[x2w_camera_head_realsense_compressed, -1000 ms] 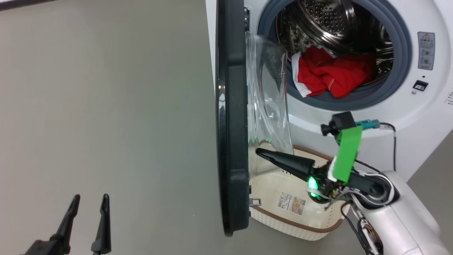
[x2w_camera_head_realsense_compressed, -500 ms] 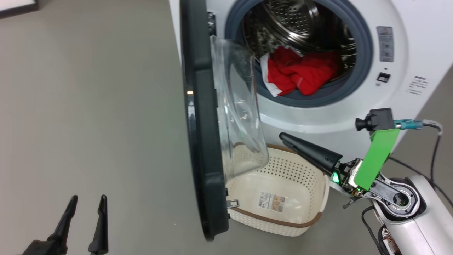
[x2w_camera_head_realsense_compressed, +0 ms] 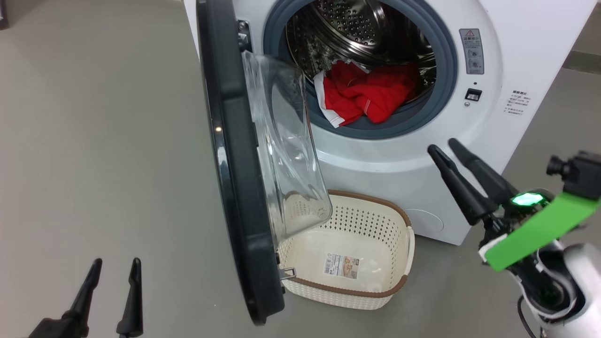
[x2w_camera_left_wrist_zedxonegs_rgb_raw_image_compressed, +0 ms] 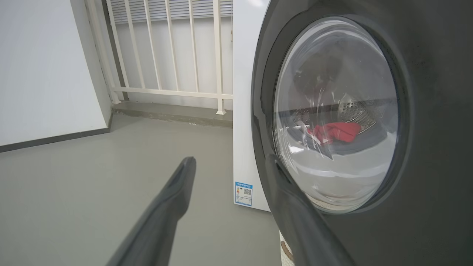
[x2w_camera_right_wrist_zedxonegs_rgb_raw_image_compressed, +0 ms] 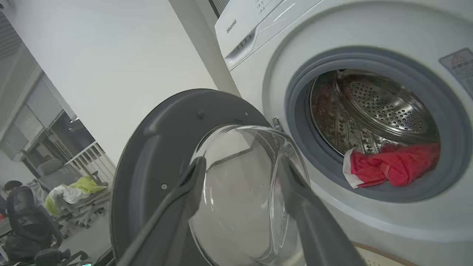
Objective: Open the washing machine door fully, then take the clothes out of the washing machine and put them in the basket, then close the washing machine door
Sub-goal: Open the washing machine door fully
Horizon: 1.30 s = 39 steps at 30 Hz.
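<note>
The first step looks largely done: the washing machine door (x2w_camera_head_realsense_compressed: 235, 188) stands swung out from the washing machine (x2w_camera_head_realsense_compressed: 385, 164), about square to its front, leaving the opening clear. I cannot tell whether the hinge allows more travel, so "fully" may need a further push. Nothing has been unloaded yet. The clothes (x2w_camera_head_realsense_compressed: 361, 96) lie in a red heap inside the machine, at the front lip of the drum (x2w_camera_head_realsense_compressed: 357, 28), with one white-trimmed edge drooping onto the gasket (x2w_camera_head_realsense_compressed: 375, 131). The basket (x2w_camera_head_realsense_compressed: 399, 281) sits on the floor (x2w_camera_head_realsense_compressed: 94, 141) just in front of the machine, below its opening, and holds nothing but its sticker. The right gripper (x2w_camera_head_realsense_compressed: 442, 144) hangs in front of the machine's lower right part, jaws spread apart and holding nothing. The left gripper (x2w_camera_head_realsense_compressed: 118, 260) waits well to the left of the machine, jaws wide and likewise bare. Left to do: lift out the clothes, drop them in the basket, shut the door
</note>
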### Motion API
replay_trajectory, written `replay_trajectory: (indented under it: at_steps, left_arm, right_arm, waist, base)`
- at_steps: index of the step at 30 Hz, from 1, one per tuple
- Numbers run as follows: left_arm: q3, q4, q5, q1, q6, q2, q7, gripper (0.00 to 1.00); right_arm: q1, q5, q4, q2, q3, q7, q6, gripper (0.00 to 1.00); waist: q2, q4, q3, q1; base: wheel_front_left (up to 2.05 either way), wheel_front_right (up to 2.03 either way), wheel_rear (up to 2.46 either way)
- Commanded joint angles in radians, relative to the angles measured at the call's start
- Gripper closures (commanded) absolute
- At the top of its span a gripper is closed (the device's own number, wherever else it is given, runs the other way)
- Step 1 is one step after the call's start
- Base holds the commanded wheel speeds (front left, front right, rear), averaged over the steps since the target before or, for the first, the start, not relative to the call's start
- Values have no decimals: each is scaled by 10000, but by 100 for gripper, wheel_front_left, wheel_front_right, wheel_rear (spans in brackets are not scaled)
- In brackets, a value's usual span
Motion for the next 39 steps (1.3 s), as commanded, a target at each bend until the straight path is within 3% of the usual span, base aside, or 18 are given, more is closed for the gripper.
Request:
replay_trajectory:
  at_steps: [1, 4, 7, 12, 20, 39]
  left_arm:
    - [375, -238, -64, -407, -31, 168, -80, 0]
    - [352, -240, -67, -392, -31, 183, -80, 0]
    - [346, -246, -80, -378, -31, 204, -80, 0]
    - [389, -285, -90, -386, -31, 202, -80, 0]
    - [417, -261, -116, -432, -31, 172, -80, 0]
    - [469, -255, -108, -405, -31, 67, -80, 0]
  right_arm:
    - [121, -679, -221, -371, 433, -973, 17, 0]
    - [271, -1695, 147, -802, 983, -2832, 17, 0]
    - [372, -2498, 591, -915, 1124, -3561, 17, 0]
    - [706, -4044, 652, -202, 141, -3641, 17, 0]
    - [1271, -5433, 835, 435, -324, -3644, 17, 0]
    - [1548, -6210, 1418, 591, -431, -3646, 17, 0]
  waist:
    - [-1, -5, -13, 0]
    - [-1, -3, -55, 0]
    - [-1, -5, -75, 0]
    - [-1, -16, -32, 0]
    - [-1, -6, 14, 0]
    - [-1, 24, -14, 0]
  base:
    - [0, 0, 0]
    - [0, 0, 0]
    - [0, 0, 0]
    - [0, 0, 0]
    - [0, 0, 0]
    - [0, 0, 0]
